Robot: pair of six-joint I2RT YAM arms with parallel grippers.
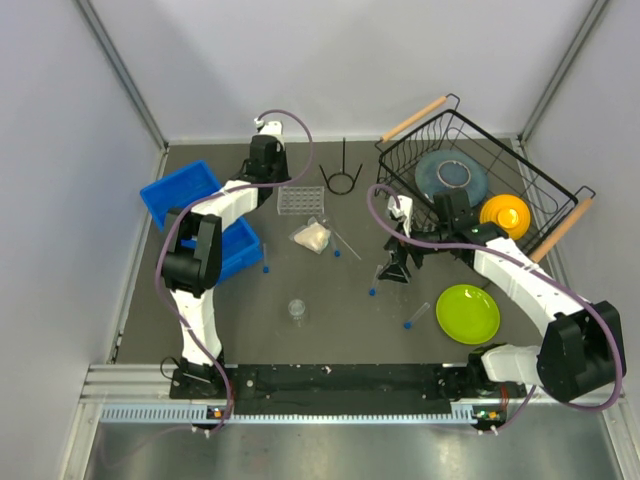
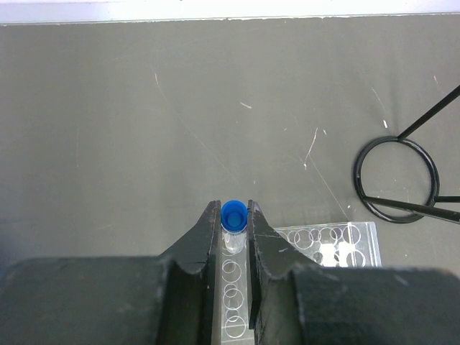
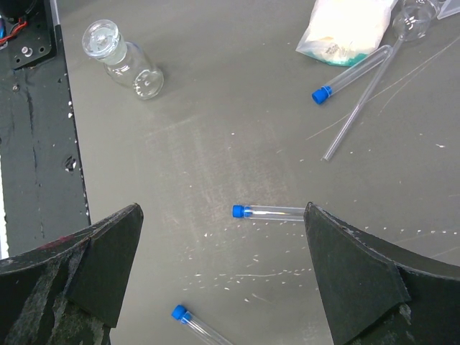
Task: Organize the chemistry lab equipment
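- Over the far left corner of the clear grid rack [image 1: 300, 200], in the top view, my left pincer [image 1: 268, 170] hangs; from up here I cannot tell how its fingers stand.
- The black wire ring stand [image 1: 341, 178] stands just right of the rack, a little farther back. The cream-filled piece [image 1: 311, 236] lies just in front of the rack, and the small clear bottle [image 1: 297, 308] stands well in front of it.
- My right pincer [image 1: 393, 270] is low over the table, well to the right of the rack and nearer the arm bases.
- In the left wrist view my fingers are pinching a blue-capped tube [image 2: 232, 216], upright, cap toward the camera. It is over the far end of the rack's left column; I cannot tell whether it sits in a well. The ring stand's hoop lies beyond the rack's right end.
- In the right wrist view my fingers are spread wide and hold nothing. A second tube [image 3: 269, 211] lies flat between them, its clear end by the right finger [image 3: 359, 280] and its cap well short of the left one.
- A third tube [image 3: 192, 322] lies nearer the camera, also between the fingers.
- A fourth tube [image 3: 352, 74] lies beyond the fingers with its clear end by the cream-filled piece, and the bottle is upright.
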